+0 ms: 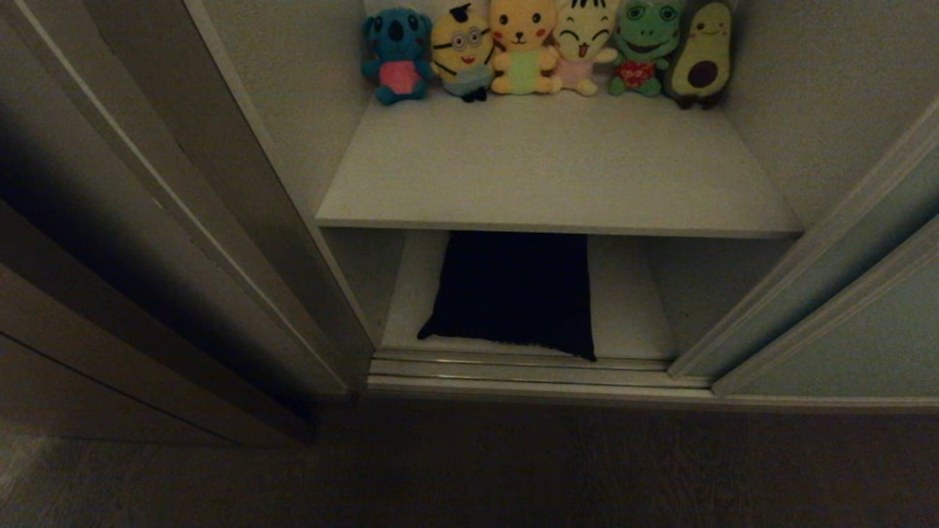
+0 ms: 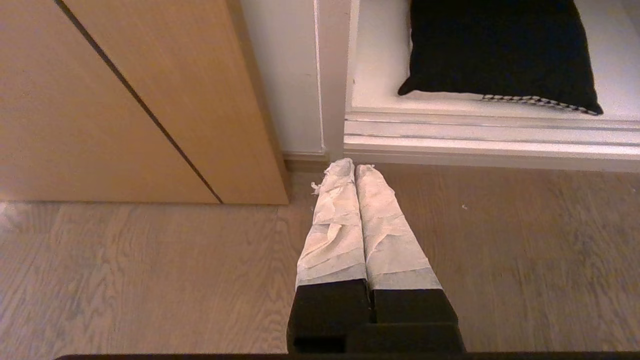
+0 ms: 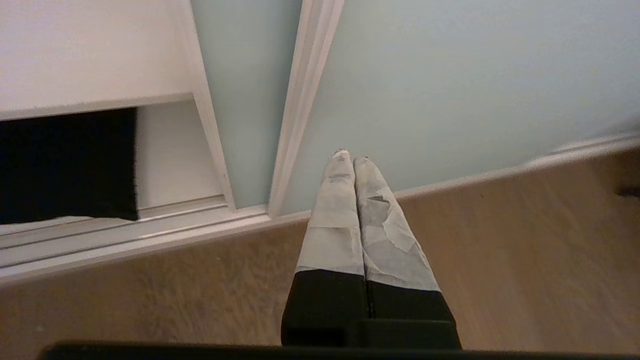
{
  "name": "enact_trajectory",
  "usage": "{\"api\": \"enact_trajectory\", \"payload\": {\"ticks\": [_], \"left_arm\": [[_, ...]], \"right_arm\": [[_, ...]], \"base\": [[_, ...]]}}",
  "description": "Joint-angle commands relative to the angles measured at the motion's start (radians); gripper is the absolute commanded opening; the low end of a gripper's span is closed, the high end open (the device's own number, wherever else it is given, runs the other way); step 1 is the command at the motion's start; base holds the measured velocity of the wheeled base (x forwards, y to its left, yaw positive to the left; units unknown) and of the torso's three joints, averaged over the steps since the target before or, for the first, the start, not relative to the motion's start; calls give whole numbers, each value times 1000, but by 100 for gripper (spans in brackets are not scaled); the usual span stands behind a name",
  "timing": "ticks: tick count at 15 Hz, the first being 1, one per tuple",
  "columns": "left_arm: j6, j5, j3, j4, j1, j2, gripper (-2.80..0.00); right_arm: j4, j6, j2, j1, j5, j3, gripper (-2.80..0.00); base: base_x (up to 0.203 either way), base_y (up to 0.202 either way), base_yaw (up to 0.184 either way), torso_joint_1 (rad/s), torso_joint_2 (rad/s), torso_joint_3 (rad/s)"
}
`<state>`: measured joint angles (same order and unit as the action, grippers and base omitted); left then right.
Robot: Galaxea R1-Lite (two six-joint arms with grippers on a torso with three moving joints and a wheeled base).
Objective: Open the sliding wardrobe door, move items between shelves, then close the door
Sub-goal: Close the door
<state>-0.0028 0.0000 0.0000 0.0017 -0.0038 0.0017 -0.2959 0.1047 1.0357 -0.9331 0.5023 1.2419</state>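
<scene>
The wardrobe stands open. Its pale grey-green sliding wardrobe door (image 1: 873,323) (image 3: 440,75) is slid to the right, with a thin light frame (image 3: 300,100). A black cushion (image 1: 517,293) (image 2: 500,47) (image 3: 65,165) lies on the lower off-white shelf (image 1: 631,308). The upper shelf (image 1: 550,169) is bare at the front. Neither arm shows in the head view. My left gripper (image 2: 355,167) is shut and empty, low over the floor, pointing at the wardrobe's left post. My right gripper (image 3: 350,157) is shut and empty, aimed at the foot of the sliding door.
Several plush toys (image 1: 543,48) line the back of the upper shelf. A brown wooden side panel (image 2: 125,100) stands left of the opening. The light door track (image 1: 528,370) (image 2: 490,140) runs along the bottom. Wood floor (image 1: 469,469) lies in front.
</scene>
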Motion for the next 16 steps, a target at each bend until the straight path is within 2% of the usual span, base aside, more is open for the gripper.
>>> {"api": "enact_trajectory", "payload": {"ticks": [1, 3, 7, 8, 12, 13, 16], "left_arm": [[0, 0, 0, 0, 1, 1, -280], [0, -1, 0, 0, 0, 1, -280], [0, 0, 0, 0, 0, 1, -280], [0, -1, 0, 0, 1, 1, -280], [0, 0, 0, 0, 1, 1, -280], [0, 0, 0, 0, 1, 1, -280], [0, 0, 0, 0, 1, 1, -280]], "right_arm": [[37, 14, 84, -119, 138, 15, -280], [84, 41, 118, -160, 168, 16, -280], [168, 25, 211, -193, 246, 32, -280], [190, -1, 242, -196, 257, 64, -280], [339, -260, 310, -183, 332, 152, -280], [379, -296, 316, -171, 357, 146, -280], [391, -314, 353, -131, 364, 161, -280]], "base": [[0, 0, 0, 0, 0, 0], [0, 0, 0, 0, 0, 0], [0, 0, 0, 0, 0, 0], [0, 0, 0, 0, 0, 0], [0, 0, 0, 0, 0, 0], [0, 0, 0, 0, 0, 0], [0, 0, 0, 0, 0, 0]]}}
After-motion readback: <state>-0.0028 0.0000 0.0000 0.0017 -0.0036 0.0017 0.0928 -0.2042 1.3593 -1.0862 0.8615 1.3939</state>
